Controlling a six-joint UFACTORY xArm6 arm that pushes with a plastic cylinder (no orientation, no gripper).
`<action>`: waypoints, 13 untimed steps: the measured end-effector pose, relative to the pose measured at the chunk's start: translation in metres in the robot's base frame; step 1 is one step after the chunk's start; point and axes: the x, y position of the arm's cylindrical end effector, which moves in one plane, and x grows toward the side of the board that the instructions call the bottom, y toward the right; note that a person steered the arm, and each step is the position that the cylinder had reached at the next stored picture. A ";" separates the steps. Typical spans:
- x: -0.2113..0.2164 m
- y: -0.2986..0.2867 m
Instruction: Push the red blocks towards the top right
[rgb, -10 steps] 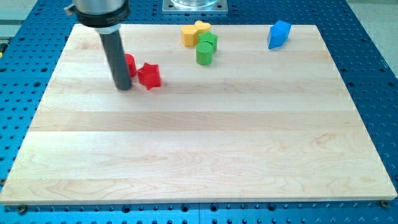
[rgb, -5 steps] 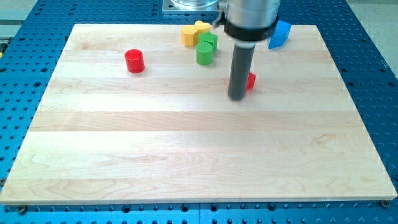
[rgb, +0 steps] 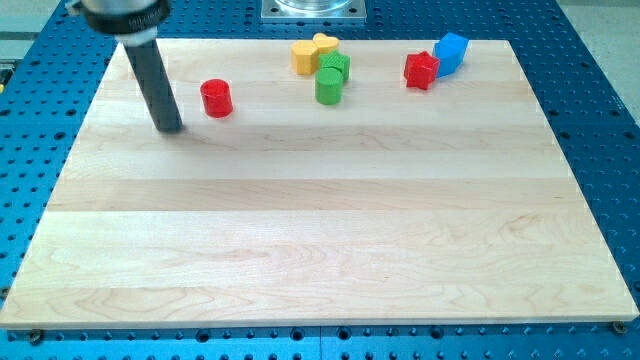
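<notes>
While my tip sits left, red cylinder upright, apart.

So I've got two red blocks on the bench right now: a little red cylinder standing upright in the upper left part, sitting alone with bare wood all round it. The other one's a red star-shaped block lying flat way over near the view's top right, well apart from the cylinder.
</notes>
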 end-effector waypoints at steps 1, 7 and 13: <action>-0.018 0.016; 0.036 0.222; -0.012 0.345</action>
